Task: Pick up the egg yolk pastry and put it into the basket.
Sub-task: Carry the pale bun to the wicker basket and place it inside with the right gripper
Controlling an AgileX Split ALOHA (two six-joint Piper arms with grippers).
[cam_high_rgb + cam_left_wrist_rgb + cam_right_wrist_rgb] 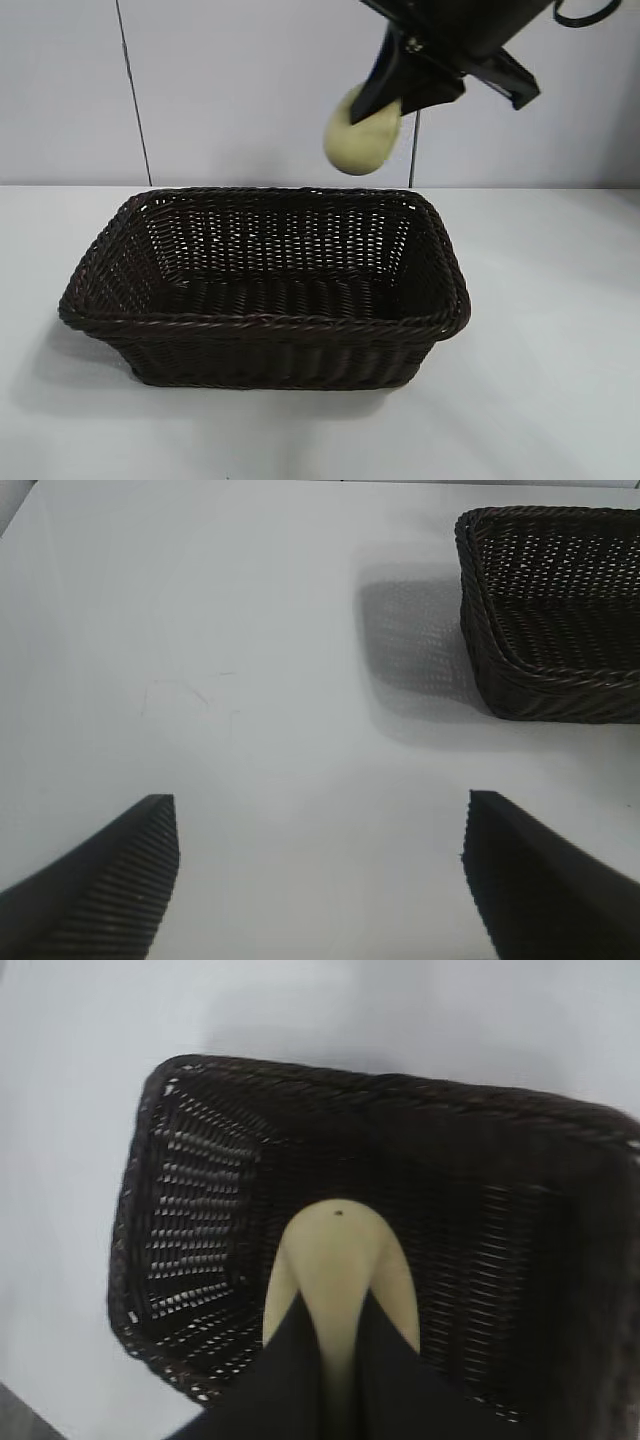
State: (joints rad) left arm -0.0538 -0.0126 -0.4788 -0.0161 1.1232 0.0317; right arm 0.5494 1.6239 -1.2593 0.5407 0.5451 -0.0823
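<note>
Right gripper (pixel 385 100), clamped on the egg yolk pastry (pixel 362 132) above the basket (pixel 265 322); releasing near its far rim risks bounce-out.

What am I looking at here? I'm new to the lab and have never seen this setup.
It is a robot with two arms at a white table. One picture faces the arms from outside; the other two come from cameras on each wrist. The right claw is shut on a small pale yellow pastry, held in the air above a dark woven basket. Its wrist camera looks down past the pastry into the basket. The left claw is open and empty over bare table, beside the basket.
</note>
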